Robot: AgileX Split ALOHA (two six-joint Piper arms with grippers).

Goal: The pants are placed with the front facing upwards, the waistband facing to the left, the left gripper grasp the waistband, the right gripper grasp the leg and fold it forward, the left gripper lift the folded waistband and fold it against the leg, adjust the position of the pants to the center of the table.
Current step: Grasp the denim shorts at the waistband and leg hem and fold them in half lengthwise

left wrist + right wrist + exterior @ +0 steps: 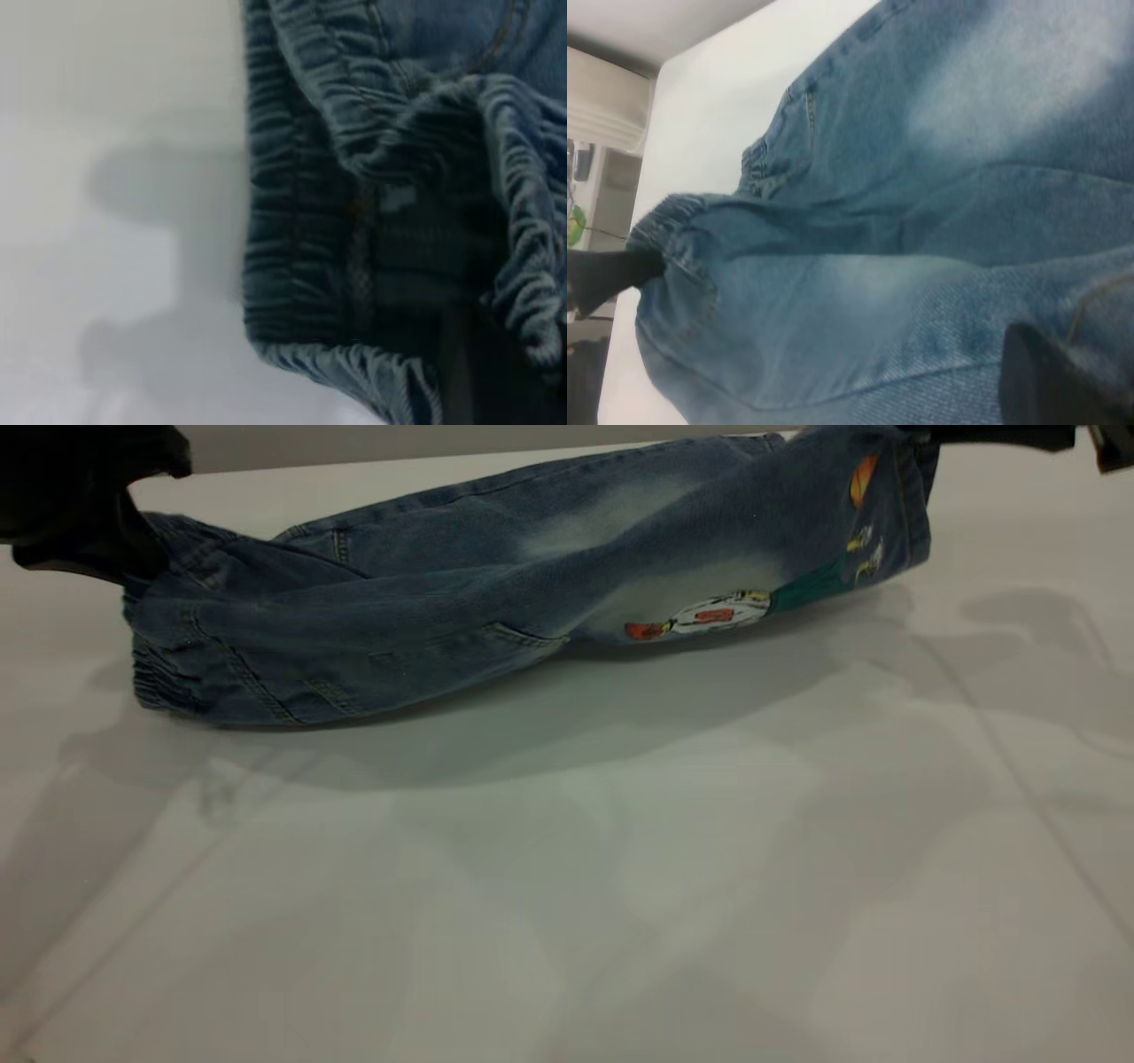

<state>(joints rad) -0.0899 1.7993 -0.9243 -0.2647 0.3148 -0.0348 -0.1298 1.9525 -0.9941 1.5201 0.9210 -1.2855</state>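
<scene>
While the pants (pixel 496 602) are hanging across the frame's upper half, the left gripper (pixel 106 540) is pinching the waistband (pixel 164 682) and the right gripper (pixel 912 438) seemingly the leg (pixel 797 540); both should be travelling forward level.

faded denim pants (pixel 461 611) — smooth matt table (pixel 567 886)

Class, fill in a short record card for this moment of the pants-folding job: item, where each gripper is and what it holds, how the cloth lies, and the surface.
Item: pants, blue denim, cartoon print showing
Left gripper: at the left end, shut on the waistband
Right gripper: at the right end, shut on the leg
Cloth state: both ends lifted, middle hanging clear of the surface
Surface: table, white-grey
</scene>
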